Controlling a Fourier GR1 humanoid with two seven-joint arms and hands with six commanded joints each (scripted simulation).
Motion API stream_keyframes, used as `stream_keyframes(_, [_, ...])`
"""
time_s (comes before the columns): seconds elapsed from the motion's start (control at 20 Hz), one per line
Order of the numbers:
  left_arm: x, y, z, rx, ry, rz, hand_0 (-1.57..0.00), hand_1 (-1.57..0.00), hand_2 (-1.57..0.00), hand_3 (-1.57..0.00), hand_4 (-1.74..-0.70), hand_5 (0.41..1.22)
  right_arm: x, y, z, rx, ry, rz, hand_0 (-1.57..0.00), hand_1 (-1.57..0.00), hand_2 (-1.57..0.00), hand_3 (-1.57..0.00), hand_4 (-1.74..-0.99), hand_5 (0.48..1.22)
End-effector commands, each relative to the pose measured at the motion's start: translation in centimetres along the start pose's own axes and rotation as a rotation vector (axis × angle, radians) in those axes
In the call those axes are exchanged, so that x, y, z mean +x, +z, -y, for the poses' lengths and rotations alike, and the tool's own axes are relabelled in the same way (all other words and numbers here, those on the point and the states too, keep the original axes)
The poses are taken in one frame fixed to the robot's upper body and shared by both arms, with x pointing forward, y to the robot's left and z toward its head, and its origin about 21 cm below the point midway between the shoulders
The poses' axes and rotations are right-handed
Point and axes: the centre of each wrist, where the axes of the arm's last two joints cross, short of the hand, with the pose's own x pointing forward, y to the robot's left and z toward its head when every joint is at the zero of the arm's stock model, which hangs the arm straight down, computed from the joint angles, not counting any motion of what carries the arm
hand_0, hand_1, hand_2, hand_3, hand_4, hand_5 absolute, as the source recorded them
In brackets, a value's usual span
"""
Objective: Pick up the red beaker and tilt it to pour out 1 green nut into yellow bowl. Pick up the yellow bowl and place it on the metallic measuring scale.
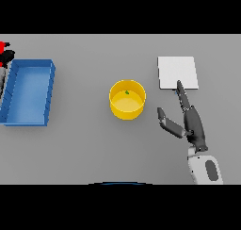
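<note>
Nut in the bowl — lift comes next
Right hand lies open beside the yellow bowl — seemingly to grasp it for the scale.

I see my right hand reaching up from the lower right on its white forearm, fingers straight, thumb spread toward the left.

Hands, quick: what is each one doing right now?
Right hand: open, fingers straight, holding nothing, between the yellow bowl and the scale.
Left hand: partly in view at the far left, holding something red.
</note>
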Motion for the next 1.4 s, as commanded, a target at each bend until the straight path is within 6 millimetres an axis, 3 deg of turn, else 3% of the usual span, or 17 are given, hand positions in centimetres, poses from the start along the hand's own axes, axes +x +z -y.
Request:
stream_keyframes(0.0, [-0.4,0.1,0.2,-0.014,0.001,-0.009,-1.57,-1.57,-1.57,-1.38,-1.74,1.076,0.0,-0.2,-0.3,0.002,-0.003,-0.019,0.00,0.00,0.00,0.00,-1.170,0.683])
stream_keyframes(0.1, [-0.5,0.8,0.5,-0.074,-0.006,-0.037,-1.57,-1.57,-1.57,-1.37,-1.73,0.955,0.2,-0.3,-0.7,0.007,-0.007,-0.021,0.00,0.00,0.00,0.00,-1.168,0.679])
stream_keyframes(0.15, [-0.9,1.2,0.2,-0.104,-0.029,-0.038,-1.57,-1.57,-1.57,-1.41,-1.66,0.888,0.1,-0.2,-0.5,0.005,-0.005,-0.018,0.00,0.00,0.00,0.00,-1.165,0.678])
stream_keyframes(0.25, [-0.9,2.6,-0.3,-0.163,-0.086,0.031,-1.57,-1.54,-1.49,-1.24,-1.31,0.774,0.2,-0.2,-0.7,0.005,0.008,-0.012,0.00,0.00,0.00,0.00,-1.163,0.671])
stream_keyframes(0.3, [-1.2,3.6,-0.6,-0.202,-0.117,0.069,-1.50,-1.38,-1.31,-1.10,-1.15,0.740,0.0,-0.1,-0.4,0.000,0.012,-0.022,0.00,0.00,0.00,0.00,-1.159,0.669])
stream_keyframes(0.4, [-2.2,5.4,-1.4,-0.291,-0.127,0.086,-1.00,-0.88,-0.84,-0.71,-0.93,0.697,0.1,-0.3,-0.4,0.003,0.007,-0.014,0.00,0.00,0.00,0.00,-1.162,0.671])
stream_keyframes(0.55, [-2.4,6.9,-2.4,-0.320,-0.190,0.102,-0.51,-0.45,-0.43,-0.36,-0.78,0.656,0.1,-0.2,-0.1,0.000,0.010,-0.001,0.00,0.00,0.00,0.00,-1.147,0.680])
stream_keyframes(0.7, [-3.1,7.3,-2.1,-0.307,-0.235,0.115,-0.26,-0.23,-0.22,-0.18,-0.74,0.648,0.1,-0.1,-0.1,0.011,0.006,0.003,0.00,0.00,0.00,0.00,-1.156,0.690])
stream_keyframes(0.85, [-3.2,7.2,-1.4,-0.277,-0.235,0.132,-0.13,-0.12,-0.11,-0.09,-0.72,0.647,0.2,-0.1,-0.1,0.008,0.019,-0.008,0.00,0.00,0.00,0.00,-1.173,0.688])
stream_keyframes(1.1, [-2.2,6.6,-1.6,-0.221,-0.183,0.190,-0.04,-0.04,-0.04,-0.03,-0.71,0.674,0.6,-0.7,-0.1,0.029,0.094,-0.026,0.00,0.00,0.00,0.00,-1.146,0.691])
stream_keyframes(1.2, [-2.1,6.4,-1.5,-0.215,-0.175,0.201,-0.03,-0.02,-0.02,-0.02,-0.71,0.685,0.8,-1.0,-0.3,0.113,0.141,0.013,0.00,0.00,0.00,0.00,-1.137,0.717])
stream_keyframes(1.35, [-1.7,6.3,-1.3,-0.223,-0.166,0.218,-0.01,-0.01,-0.01,-0.01,-0.72,0.676,2.1,-3.1,0.4,0.306,0.358,0.048,0.00,0.00,0.00,0.00,-1.190,0.716])
